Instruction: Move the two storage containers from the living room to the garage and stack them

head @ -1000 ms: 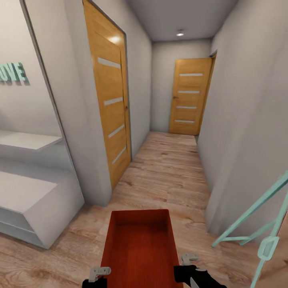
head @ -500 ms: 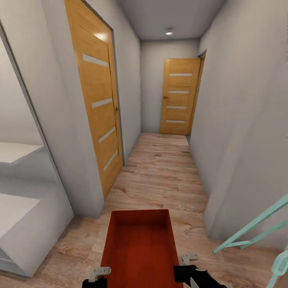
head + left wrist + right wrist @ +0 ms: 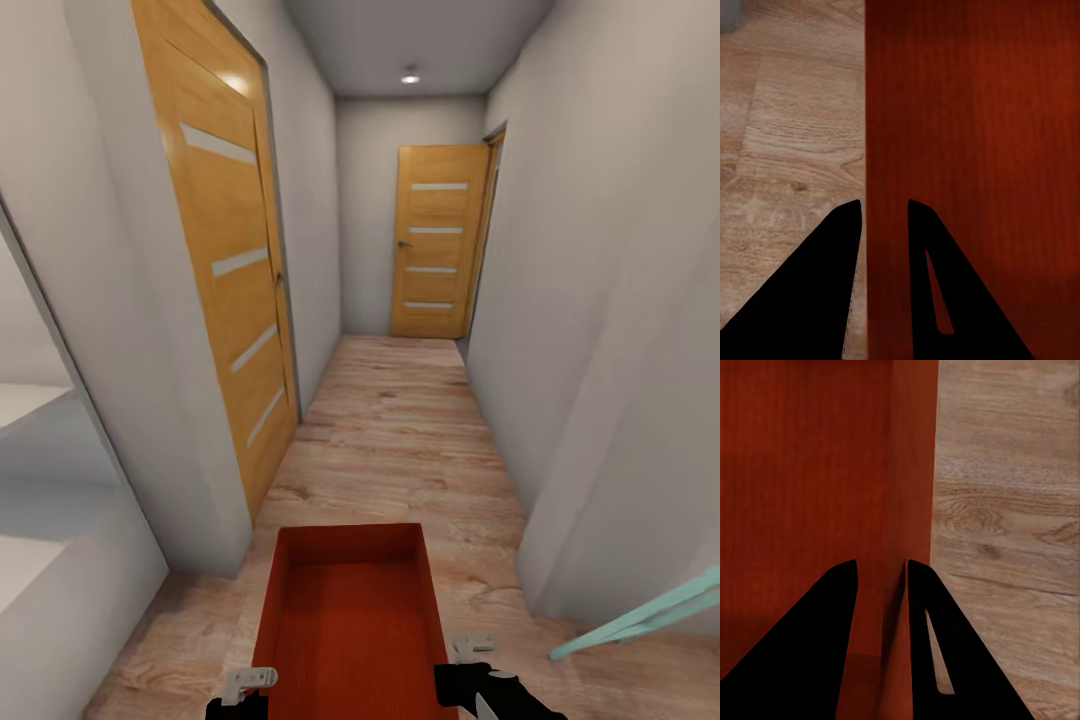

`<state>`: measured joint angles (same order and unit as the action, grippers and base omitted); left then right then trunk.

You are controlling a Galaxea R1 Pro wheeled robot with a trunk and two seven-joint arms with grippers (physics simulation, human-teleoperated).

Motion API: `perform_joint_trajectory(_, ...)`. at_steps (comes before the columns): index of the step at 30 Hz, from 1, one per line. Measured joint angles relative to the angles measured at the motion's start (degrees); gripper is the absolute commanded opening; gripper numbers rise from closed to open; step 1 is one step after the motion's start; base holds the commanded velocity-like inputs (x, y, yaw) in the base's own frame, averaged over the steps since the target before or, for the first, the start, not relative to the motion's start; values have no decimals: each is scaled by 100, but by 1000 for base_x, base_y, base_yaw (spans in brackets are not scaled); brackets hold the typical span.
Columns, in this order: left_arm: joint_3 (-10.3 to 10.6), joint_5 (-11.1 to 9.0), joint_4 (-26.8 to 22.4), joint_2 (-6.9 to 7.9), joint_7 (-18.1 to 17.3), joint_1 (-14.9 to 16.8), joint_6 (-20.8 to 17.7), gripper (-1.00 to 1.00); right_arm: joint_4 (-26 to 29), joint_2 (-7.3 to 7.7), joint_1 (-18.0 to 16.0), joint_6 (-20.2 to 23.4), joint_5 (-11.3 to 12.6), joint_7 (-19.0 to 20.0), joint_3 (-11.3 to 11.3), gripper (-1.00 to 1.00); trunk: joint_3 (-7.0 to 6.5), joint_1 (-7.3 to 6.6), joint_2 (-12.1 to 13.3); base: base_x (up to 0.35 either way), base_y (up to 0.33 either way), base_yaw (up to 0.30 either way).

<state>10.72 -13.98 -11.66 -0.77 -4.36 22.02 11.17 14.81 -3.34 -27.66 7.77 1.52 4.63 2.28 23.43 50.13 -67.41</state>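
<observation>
Ahead, a narrow corridor with a wood plank floor (image 3: 400, 420) runs between pale grey walls (image 3: 600, 300). One orange door (image 3: 225, 290) stands in the wall on the robot's left side, and a second orange door (image 3: 435, 240) closes the far end under a ceiling light (image 3: 410, 76).

Low in the head view, an orange-red bin (image 3: 345, 620) is carried out in front of the robot, open top up, its ribbed bottom showing, its long walls running away from the camera. The bin hangs above the planks, between the two arms.

Each claw is clamped on a long wall of the bin. The left claw (image 3: 885, 217) straddles the left wall, one finger (image 3: 832, 285) outside over the planks, the other inside over the ribbed bottom. The right claw (image 3: 882, 577) straddles the right wall likewise, one finger (image 3: 810, 637) inside the bin and one outside, the thin wall pinched between them. In the head view the left claw (image 3: 248, 684) and right claw (image 3: 470, 652) sit at the near corners of the bin.

At the right edge, pale teal bars (image 3: 640, 622) slant up from the floor. At the left, a white shelf (image 3: 40, 560) sits beside the wall.
</observation>
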Motion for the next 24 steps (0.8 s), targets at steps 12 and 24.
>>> perform_joint_trajectory(12,0,0,1,-1,0,1,0,-100,1,2,1,1,1,1,0,-100,0,0,0,302,172,-265)
perform_joint_trajectory(24,0,0,1,-1,0,0,-1,-100,0,2,0,0,1,1,3,-100,0,0,0,308,148,-232)
